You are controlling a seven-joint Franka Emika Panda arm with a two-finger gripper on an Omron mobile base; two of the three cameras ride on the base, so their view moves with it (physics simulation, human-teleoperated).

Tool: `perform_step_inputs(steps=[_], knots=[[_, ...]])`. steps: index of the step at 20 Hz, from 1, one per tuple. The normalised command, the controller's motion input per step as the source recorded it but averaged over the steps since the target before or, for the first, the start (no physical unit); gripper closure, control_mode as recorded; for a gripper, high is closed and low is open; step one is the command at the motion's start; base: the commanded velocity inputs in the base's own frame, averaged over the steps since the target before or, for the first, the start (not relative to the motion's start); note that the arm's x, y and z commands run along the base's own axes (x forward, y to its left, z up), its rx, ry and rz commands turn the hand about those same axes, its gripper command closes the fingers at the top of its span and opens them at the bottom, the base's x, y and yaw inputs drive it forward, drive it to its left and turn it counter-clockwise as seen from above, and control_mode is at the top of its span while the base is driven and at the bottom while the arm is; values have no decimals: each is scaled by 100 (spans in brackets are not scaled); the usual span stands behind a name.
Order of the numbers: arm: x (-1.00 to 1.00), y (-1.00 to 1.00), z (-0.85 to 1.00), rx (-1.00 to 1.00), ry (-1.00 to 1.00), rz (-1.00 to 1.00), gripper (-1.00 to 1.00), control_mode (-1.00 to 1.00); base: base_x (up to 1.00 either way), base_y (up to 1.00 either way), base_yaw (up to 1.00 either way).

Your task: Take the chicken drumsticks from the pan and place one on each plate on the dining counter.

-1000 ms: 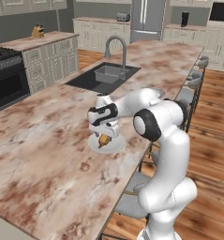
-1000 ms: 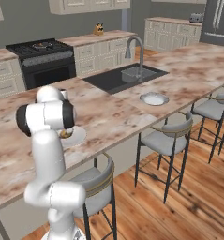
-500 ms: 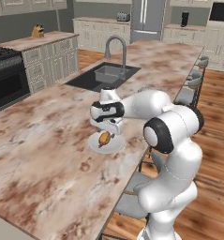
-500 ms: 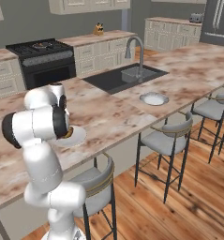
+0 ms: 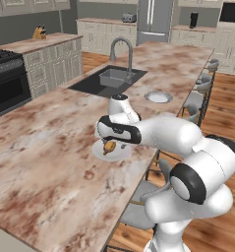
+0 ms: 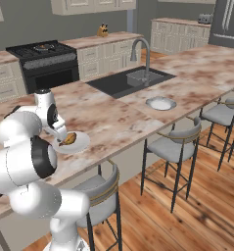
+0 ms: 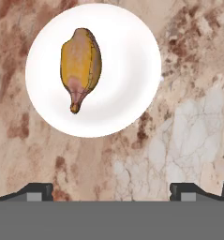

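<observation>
With 1 chicken drumstick lying on the near plate, the wide-open, empty tool is needing a straight lift clear of the worktop.

Golden-orange drumstick with a red-brown tip, lying on a plain white plate. The table under it is beige stone mottled reddish-brown, with pale veined patches.
</observation>
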Motion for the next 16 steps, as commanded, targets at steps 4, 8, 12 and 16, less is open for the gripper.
perform_step_inputs(steps=[4,8,12,16], knots=[[-88,-13,20,0,-18,32,-100,-100,0,0,0],[-80,-31,17,1,-14,37,-100,-100,0,0,0],[-70,-34,20,1,-7,38,-100,-100,0,0,0],[-56,-5,24,-4,8,18,-100,-100,0,0,0]])
